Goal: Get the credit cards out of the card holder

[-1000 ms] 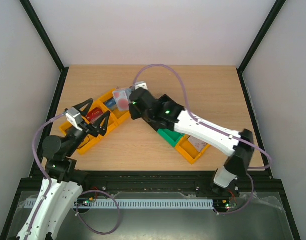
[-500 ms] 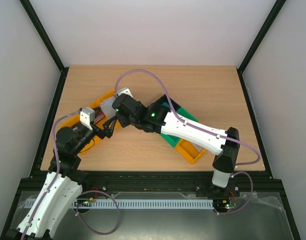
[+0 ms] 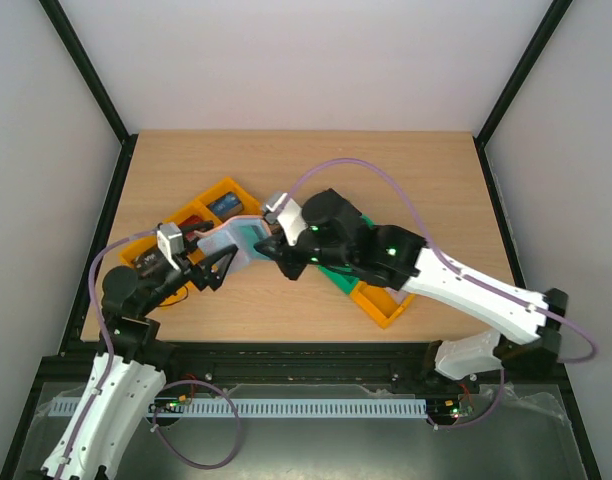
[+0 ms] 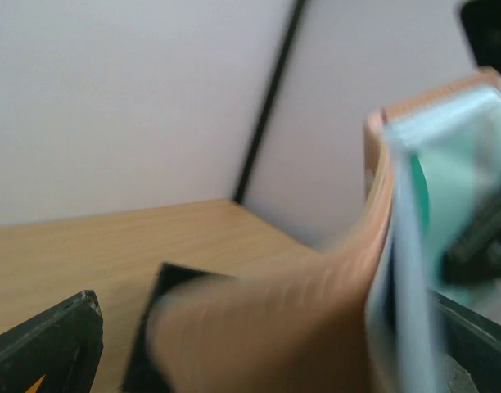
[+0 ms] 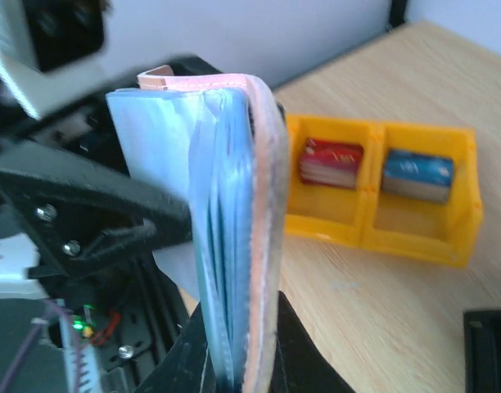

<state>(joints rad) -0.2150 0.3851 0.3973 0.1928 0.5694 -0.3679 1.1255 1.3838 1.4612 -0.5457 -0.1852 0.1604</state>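
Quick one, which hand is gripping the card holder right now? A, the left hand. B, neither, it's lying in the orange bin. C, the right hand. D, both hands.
C: in the right wrist view the right hand is clamped on the bottom edge of the card holder, holding it upright off the table, while the left hand is wide open.

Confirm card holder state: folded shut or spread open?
Spread open: card holder shows its pale inside and a teal card from above; right end effector pinches one end.
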